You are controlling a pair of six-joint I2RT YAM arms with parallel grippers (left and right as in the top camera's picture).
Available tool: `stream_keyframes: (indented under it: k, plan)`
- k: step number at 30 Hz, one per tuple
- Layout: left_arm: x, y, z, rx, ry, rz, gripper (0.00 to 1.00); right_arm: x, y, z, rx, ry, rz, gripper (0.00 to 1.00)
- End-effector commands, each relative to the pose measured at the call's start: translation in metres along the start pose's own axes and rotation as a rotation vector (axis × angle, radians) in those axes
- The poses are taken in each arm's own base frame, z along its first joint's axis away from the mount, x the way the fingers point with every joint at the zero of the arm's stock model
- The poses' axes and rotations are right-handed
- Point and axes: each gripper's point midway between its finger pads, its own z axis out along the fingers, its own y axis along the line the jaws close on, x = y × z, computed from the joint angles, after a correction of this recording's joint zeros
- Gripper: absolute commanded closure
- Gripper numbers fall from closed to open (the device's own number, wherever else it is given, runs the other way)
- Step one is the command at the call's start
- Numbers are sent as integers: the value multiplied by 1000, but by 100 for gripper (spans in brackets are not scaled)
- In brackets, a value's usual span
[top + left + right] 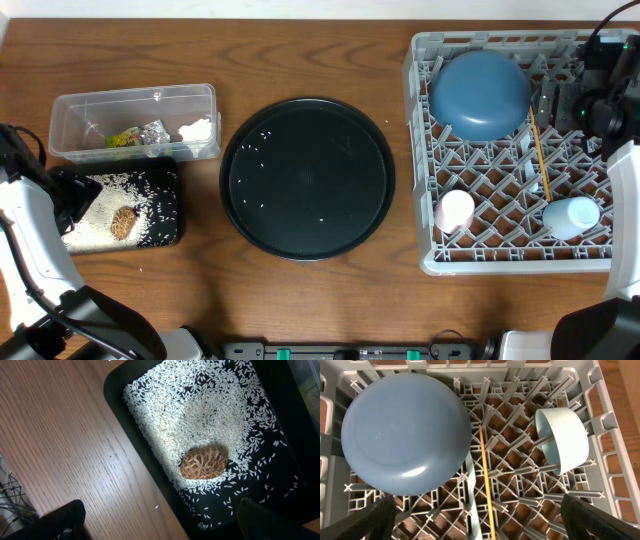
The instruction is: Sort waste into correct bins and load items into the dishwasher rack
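Both claws gaped wide. The left gripper (162, 519) hung above the black bin (292, 425), its brown lump (203, 462) lying mid-frame among rice (200, 405). The right gripper (480, 515) hovered over the rack (596, 370), blue bowl (405, 435) upper left.

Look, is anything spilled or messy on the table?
Yes. A few white rice grains lie scattered across the round black tray in the middle. One stray grain sits on the wooden table, just outside the black bin that holds the rice pile. Nothing looks broken.

grey plastic rack (425, 150), wood-grain table (300, 300), matt plate (307, 178)
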Motion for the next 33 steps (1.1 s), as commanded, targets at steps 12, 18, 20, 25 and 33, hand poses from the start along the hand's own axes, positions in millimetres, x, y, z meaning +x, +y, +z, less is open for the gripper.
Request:
stream_keyframes:
  k: [12,18,20,25,33]
  plan:
    - [-2,4,-2,-17,-11,-10,2,-8,-3,-40,13,-63,19,1]
    - [-2,4,-2,-17,-11,-10,2,-21,3,-118,31,-226,2,1]
    - [-2,4,-2,-17,-11,-10,2,-24,6,-148,38,-299,-5,1]
    - [-2,4,-2,-17,-11,-10,2,-24,14,-215,47,-463,-22,1]
    - [-2,4,-2,-17,-11,-10,2,-5,38,-313,9,-716,-71,1]
